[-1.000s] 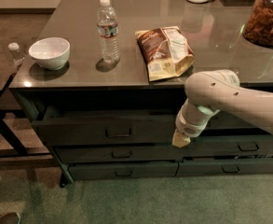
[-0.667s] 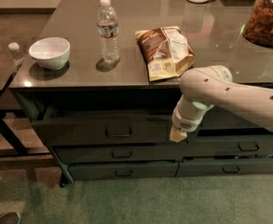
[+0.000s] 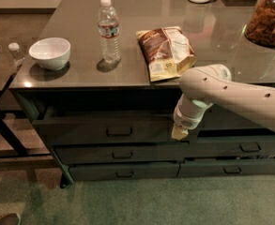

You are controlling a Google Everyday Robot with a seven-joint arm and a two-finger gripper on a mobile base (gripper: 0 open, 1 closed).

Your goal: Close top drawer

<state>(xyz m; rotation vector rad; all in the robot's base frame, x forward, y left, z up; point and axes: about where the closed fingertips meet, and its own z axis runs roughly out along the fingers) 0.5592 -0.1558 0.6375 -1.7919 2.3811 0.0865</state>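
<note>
Holds claw (image 3: 180,133) at right end of drawer (image 3: 80,132) front, seemingly touching, wrist angled down, apparently to shove it shut. Cannot tell whether clenched or released. Finds drawer stretching left of claw, jutting out, handle (image 3: 119,131) further left; bag (image 3: 167,53) above. Against a second ago, puts claw slightly left and higher; shows drawer little changed.
</note>
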